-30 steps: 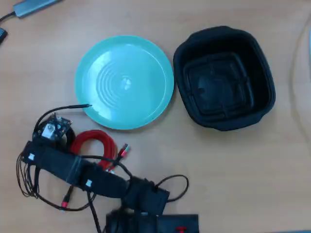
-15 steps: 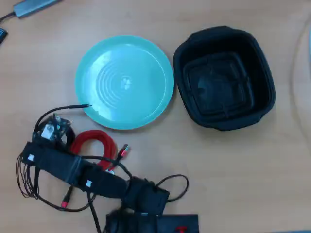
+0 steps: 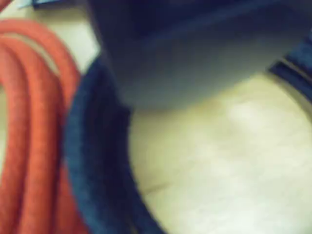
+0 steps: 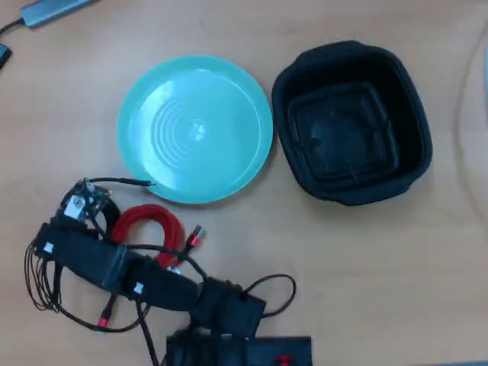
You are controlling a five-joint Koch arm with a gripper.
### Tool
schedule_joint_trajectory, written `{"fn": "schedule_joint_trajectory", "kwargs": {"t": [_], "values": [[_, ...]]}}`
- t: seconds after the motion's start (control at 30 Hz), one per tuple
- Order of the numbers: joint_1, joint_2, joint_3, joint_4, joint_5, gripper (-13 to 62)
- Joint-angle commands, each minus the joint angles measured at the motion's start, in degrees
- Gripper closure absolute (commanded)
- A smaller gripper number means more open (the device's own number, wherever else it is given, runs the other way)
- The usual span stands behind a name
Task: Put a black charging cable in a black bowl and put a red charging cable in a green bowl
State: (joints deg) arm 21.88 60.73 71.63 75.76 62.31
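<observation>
So the bright red coiled charging cable [image 4: 152, 226] is lying on the wooden tabletop [image 4: 381, 259], just below the shallow turquoise-green round dish [image 4: 195, 128]. Both that and the deep black rounded-square bowl [image 4: 352, 122] are empty. The claw [image 4: 85, 204] is down right beside the coil, and it's nearly shut, most likely pinching something. My worry: it snags one loop and the coil unravels, or drags into the dish rim.
</observation>
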Motion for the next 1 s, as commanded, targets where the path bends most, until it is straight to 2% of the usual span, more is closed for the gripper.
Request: {"fn": "schedule_joint_trajectory", "kwargs": {"t": [0.0, 0.3, 0.47, 0.97], "values": [[-0.70, 1.05, -6.86, 0.18, 0.79, 56.9], [-1.05, 2.46, -10.72, 0.97, -2.02, 56.8], [-0.18, 5.36, -14.94, 2.72, -8.26, 56.8], [8.00, 19.16, -35.07, 10.46, -24.26, 56.8]]}}
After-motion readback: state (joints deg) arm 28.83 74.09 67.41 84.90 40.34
